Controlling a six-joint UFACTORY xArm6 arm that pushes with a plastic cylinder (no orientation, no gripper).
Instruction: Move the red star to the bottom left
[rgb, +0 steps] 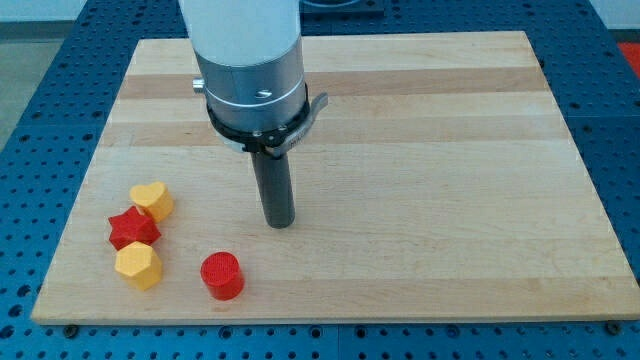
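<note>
The arm's upper body (245, 40) is cut off by the view's top edge. The red star (132, 228) is partly hidden behind the yellow hexagonal block (138, 265).

The wooden worktop (420, 130) carried a red star (132, 228), touched by a yellow heart (153, 200) above, a yellow hexagon (138, 265) below, and a red cylinder (222, 275) lying to its lower right.

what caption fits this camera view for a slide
My tip rests mid-board, right of the red star wedged between yellow heart and yellow hexagon, red cylinder nearby.
</note>
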